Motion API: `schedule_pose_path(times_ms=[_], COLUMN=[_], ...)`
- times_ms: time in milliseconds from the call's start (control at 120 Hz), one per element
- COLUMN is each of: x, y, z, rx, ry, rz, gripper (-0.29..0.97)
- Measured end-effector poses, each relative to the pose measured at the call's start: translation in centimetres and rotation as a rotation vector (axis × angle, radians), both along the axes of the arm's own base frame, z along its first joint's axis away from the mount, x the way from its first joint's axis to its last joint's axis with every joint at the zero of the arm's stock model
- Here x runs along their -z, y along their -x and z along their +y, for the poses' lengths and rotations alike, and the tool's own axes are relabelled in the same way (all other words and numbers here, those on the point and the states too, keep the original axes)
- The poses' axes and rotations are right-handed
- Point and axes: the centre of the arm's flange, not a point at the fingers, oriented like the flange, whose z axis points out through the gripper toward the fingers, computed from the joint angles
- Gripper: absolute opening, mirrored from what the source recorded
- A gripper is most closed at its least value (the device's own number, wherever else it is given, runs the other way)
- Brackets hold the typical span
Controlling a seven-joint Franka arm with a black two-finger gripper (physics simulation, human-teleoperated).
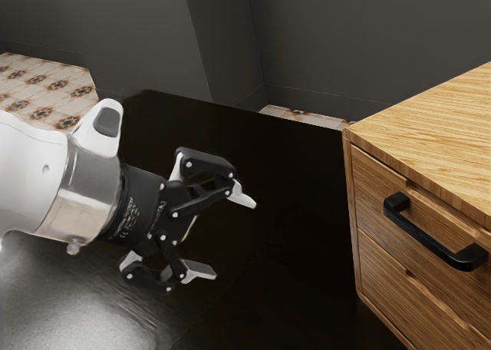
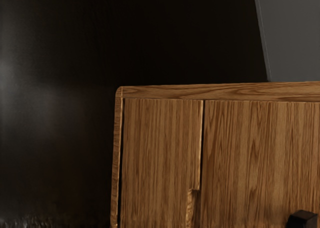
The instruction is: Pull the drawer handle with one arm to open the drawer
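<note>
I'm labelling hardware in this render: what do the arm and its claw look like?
The arm is glossy white with a grey button, then a silver ring and a black wrist with faint white lettering. The claw is black with pale grey fingertips.

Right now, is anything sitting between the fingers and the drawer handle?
No. In the exterior view, only bare dark tabletop separates the open gripper from the drawer handle; nothing stands in that stretch.
</note>
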Motion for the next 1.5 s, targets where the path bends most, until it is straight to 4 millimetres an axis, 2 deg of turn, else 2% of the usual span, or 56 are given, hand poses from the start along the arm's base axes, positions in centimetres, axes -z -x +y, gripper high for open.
schedule_pose_path(times_ms=[83,133,217,308,492,708,950,1158,1375,1500], x=[1.1,1.9,1.6,1.7,2.6,3.8,3.2,4.8,4.7,5.1], y=[-0.3,-2.3,-7.3,-8.9,-9.4,-8.3,-10.3,-9.9,-9.7,-10.2], z=[-0.6,-2.3,-6.7,-8.4,-9.5,-12.9,-14.2,-17.2,-17.6,-16.5], rx=[-0.025,-0.049,-0.091,-0.114,-0.14,-0.105,-0.126,-0.08,-0.07,-0.086], ry=[0.031,0.019,-0.014,0.004,0.047,0.062,0.079,0.077,0.089,0.09], rz=[0.014,0.031,0.026,0.03,0.058,0.081,0.062,0.068,0.06,0.071], gripper=[0.68,0.67,0.68,0.68,0.68,0.68,0.68,0.67,0.67,0.67])
